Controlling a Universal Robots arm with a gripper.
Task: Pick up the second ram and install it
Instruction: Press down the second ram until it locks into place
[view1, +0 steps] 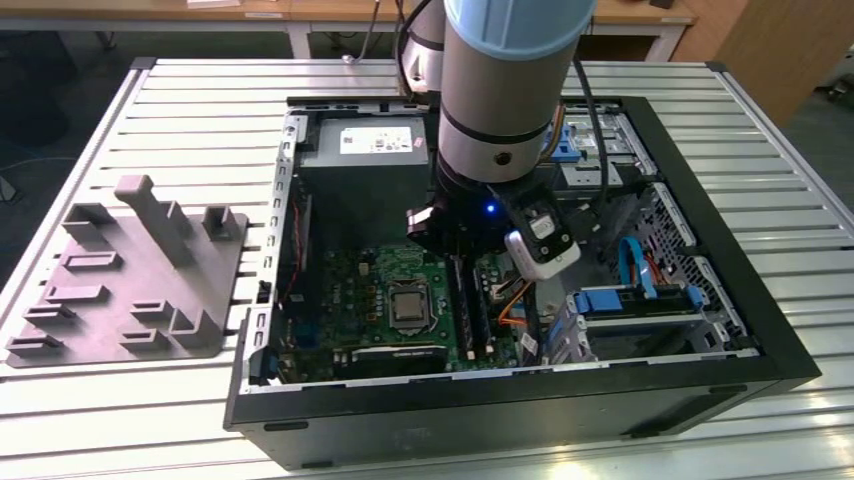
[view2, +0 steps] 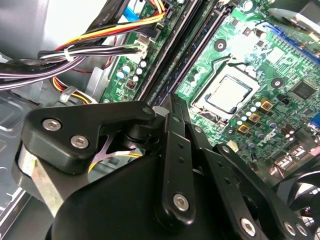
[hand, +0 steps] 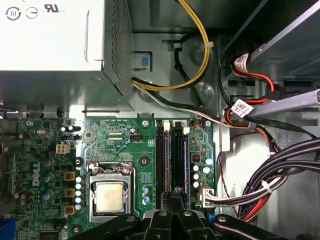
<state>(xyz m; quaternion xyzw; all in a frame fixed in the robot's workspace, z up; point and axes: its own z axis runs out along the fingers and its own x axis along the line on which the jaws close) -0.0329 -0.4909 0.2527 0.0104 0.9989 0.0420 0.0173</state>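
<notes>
My gripper (hand: 172, 210) sits over the memory slots (hand: 170, 157) — fingers pinched narrow, on what I cannot tell — so I should press straight, evenly.

- White label (view1: 383, 140) on the grey power-supply box (view1: 360, 165), upper middle of the exterior view: print too small to read.
- Round certification-style marks (hand: 20, 12) on the same box's face in the first wrist view.
- White lettering (hand: 36, 175) on the green motherboard (hand: 125, 145), beside the processor socket (hand: 111, 195).
- Small printed tags (hand: 241, 107) on the cables (hand: 280, 170): unreadable.
</notes>
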